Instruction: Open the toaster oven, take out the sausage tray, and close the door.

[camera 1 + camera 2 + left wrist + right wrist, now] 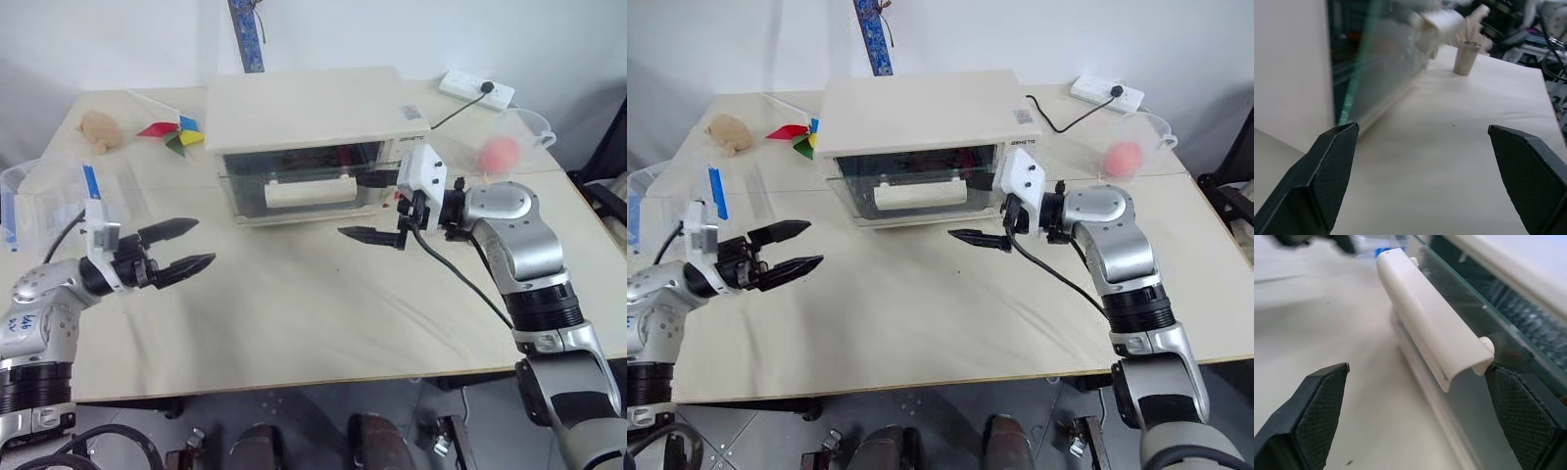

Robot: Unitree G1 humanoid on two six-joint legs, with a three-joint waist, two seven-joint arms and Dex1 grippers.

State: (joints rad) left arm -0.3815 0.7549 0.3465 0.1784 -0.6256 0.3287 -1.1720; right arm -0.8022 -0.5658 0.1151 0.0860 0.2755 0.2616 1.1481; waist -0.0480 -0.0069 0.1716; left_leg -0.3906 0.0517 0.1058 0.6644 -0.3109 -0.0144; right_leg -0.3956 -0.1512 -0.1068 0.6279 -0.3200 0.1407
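Right wrist view shows you the door [1508,328] partly open, its handle [1430,318] between the right tool's [370,208] spread fingers, ungripped. Left tool [181,247] gapes empty at left; full opening, tray removal and closing all remain.

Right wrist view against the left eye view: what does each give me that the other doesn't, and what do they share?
Right wrist view alone: the handle's near end up close, lying between the open right pincer's fingers, one finger against the glass just past it.

Left eye view alone: the whole toaster oven, the open left pincer off to its left over the table, a pinwheel, a pink ball, a power strip.

Both: the door partly open and the right pincer at the handle.
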